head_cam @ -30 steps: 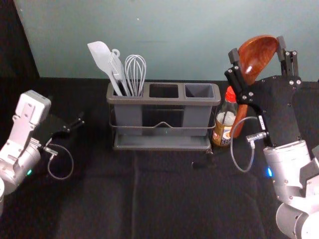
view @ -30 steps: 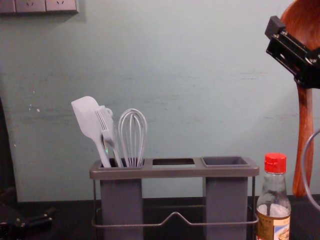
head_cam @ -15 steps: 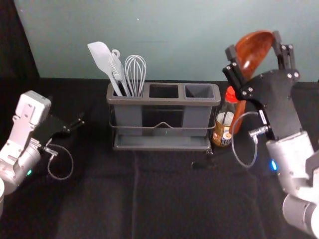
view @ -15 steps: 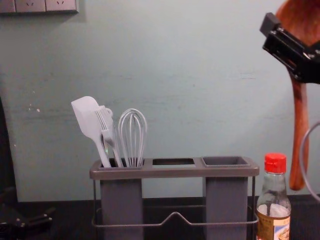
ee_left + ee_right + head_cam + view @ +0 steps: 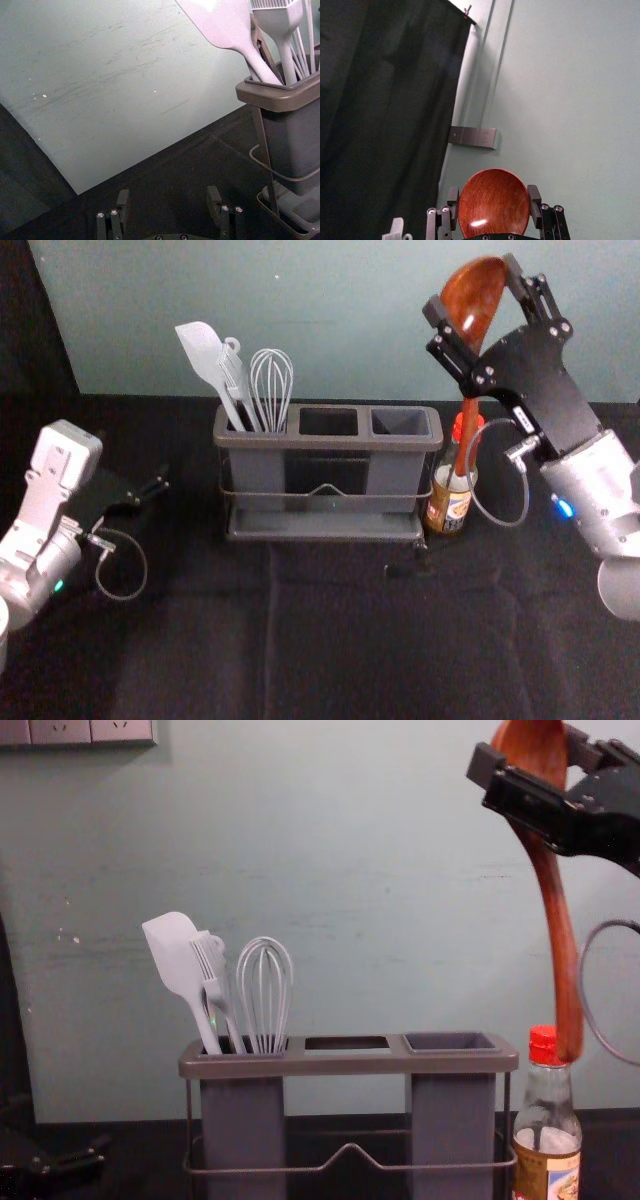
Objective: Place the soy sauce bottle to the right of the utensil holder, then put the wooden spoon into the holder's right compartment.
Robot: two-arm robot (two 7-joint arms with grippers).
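Sitting low on the far left, the left pincer (image 5: 155, 490) is parked with its fingers spread apart, and nothing is gripped between them. To that pincer's right, across a gap, the utensil holder (image 5: 350, 1063) can be found standing upright. Its left compartment, the one closest to the left pincer, is packed with a pale spatula (image 5: 172, 955), a brush (image 5: 212, 965) and a whisk (image 5: 265, 990), all poking up out of it. Next along come the middle compartment (image 5: 328, 422) and then the right compartment (image 5: 400, 423), which is placed below and left of the right pincer (image 5: 474, 288). Just past the holder's right end, the soy sauce bottle (image 5: 547, 1170) is stood upright, also below the right pincer. As for the wooden spoon (image 5: 541, 870), it's clamped by the bowl up in the right pincer, with a finger pressed to either side. From there the handle is hung down at a bit of a tilt, and the bottle's red cap (image 5: 541, 1042) is partly covered by its lower end. Whether the two are touching can't be told, tbh.
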